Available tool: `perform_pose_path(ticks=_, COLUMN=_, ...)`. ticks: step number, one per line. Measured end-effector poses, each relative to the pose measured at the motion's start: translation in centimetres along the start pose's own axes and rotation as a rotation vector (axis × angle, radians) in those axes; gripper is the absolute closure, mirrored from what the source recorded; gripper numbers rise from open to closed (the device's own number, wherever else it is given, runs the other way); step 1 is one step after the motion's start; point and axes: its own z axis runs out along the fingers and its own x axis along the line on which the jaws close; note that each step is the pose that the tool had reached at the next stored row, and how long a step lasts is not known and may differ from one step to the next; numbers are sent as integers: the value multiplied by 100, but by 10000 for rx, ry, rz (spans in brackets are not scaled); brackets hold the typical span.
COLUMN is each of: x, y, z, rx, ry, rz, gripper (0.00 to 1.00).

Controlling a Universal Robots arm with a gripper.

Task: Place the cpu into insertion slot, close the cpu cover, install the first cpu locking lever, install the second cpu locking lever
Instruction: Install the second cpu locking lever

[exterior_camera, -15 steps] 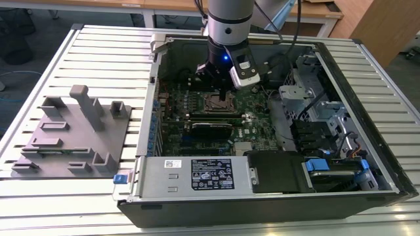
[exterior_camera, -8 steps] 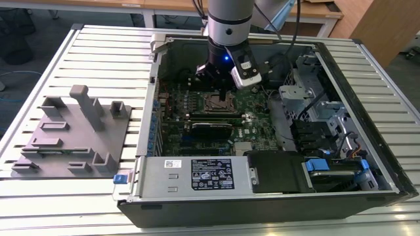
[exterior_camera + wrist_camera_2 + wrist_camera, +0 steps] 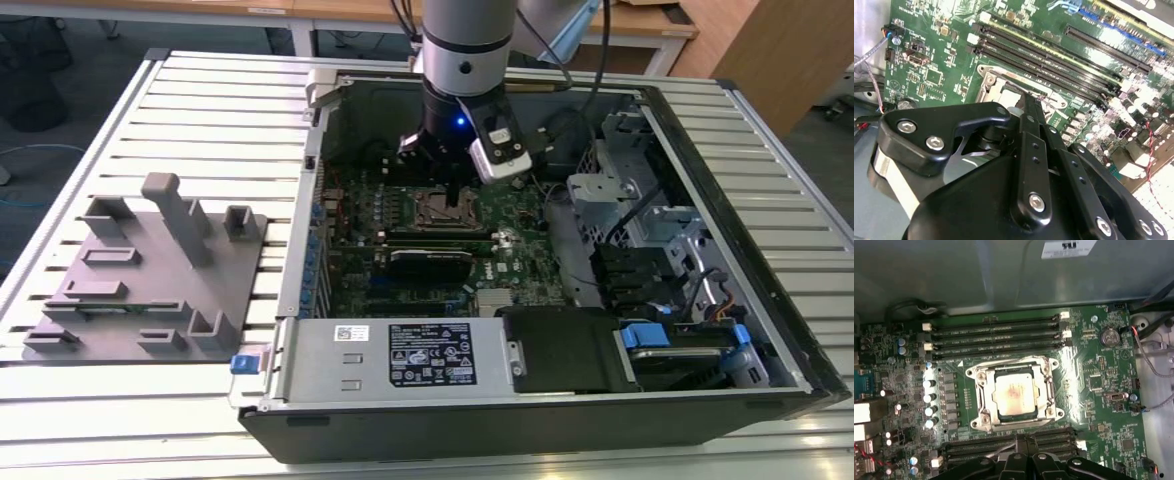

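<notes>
The cpu (image 3: pixel 1013 395), a dull silvery square, lies flat in the insertion slot (image 3: pixel 985 421) on the green board. The cpu cover (image 3: pixel 984 390), a thin metal frame, lies down around it, and the chip shows through its window. Whether the thin wire levers along the socket's edges are latched cannot be told. My gripper (image 3: pixel 1021 440) hangs just beside the socket on the side of the nearer memory slots, with its black fingers drawn together and nothing seen between them. In the second wrist view the gripper (image 3: pixel 1026 102) tips point at the socket's edge. In the exterior view the gripper (image 3: pixel 434 180) is low inside the case, above the socket (image 3: pixel 442 209).
Long black memory slots (image 3: pixel 996 332) flank the socket on two sides. The open computer case (image 3: pixel 747 380) walls the arm in, with a power supply (image 3: pixel 400 355) in front and a drive cage (image 3: pixel 627 200) at the exterior view's right. A grey fixture plate (image 3: pixel 147 280) lies on the slatted table at the exterior view's left.
</notes>
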Motion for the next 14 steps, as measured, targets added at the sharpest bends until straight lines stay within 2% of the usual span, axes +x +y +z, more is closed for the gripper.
perform_pose_path(ticks=2, x=2, y=-20, z=-1, rx=2, ry=1, rz=0, gripper=90)
perform_pose_path(ticks=6, x=37, y=-26, z=27, rx=2, ry=0, rz=-1, gripper=90)
perform_pose_path(ticks=9, x=39, y=-27, z=32, rx=4, ry=1, rz=-2, gripper=90)
perform_pose_path(ticks=11, x=45, y=18, z=42, rx=-1, ry=0, rz=1, gripper=90)
perform_pose_path(ticks=14, x=48, y=34, z=45, rx=-1, ry=1, rz=-1, gripper=90)
